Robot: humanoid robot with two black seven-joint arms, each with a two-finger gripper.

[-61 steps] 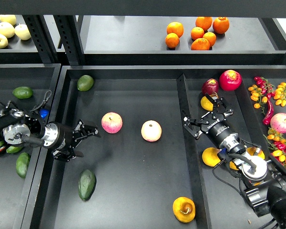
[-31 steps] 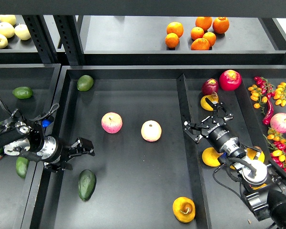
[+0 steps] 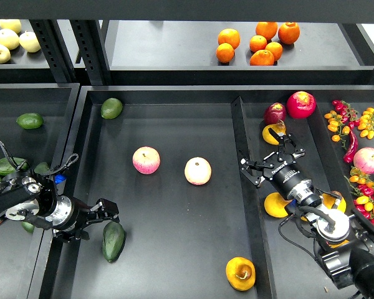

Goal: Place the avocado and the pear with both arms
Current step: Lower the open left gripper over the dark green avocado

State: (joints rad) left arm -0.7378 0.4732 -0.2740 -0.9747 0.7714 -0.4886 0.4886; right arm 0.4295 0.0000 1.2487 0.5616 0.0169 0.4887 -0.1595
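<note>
Dark green avocado [image 3: 113,241] lies at 7 o'clock in the middle tray [image 3: 174,249], with our left gripper [image 3: 106,213] just beside its upper end, fingers spread and empty. Pear [image 3: 240,273] sits at 5 o'clock in the same tray, well apart from the avocado. Our right gripper [image 3: 269,159] hangs at 3 o'clock over the right tray [image 3: 262,249], fingers spread, holding nothing.

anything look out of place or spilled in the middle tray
Nothing looks spilled or damaged. In the middle tray the dark avocado, the pear and two apples lie loose and apart, all whole. One lighter avocado sits alone in the far left corner, away from the rest.
</note>
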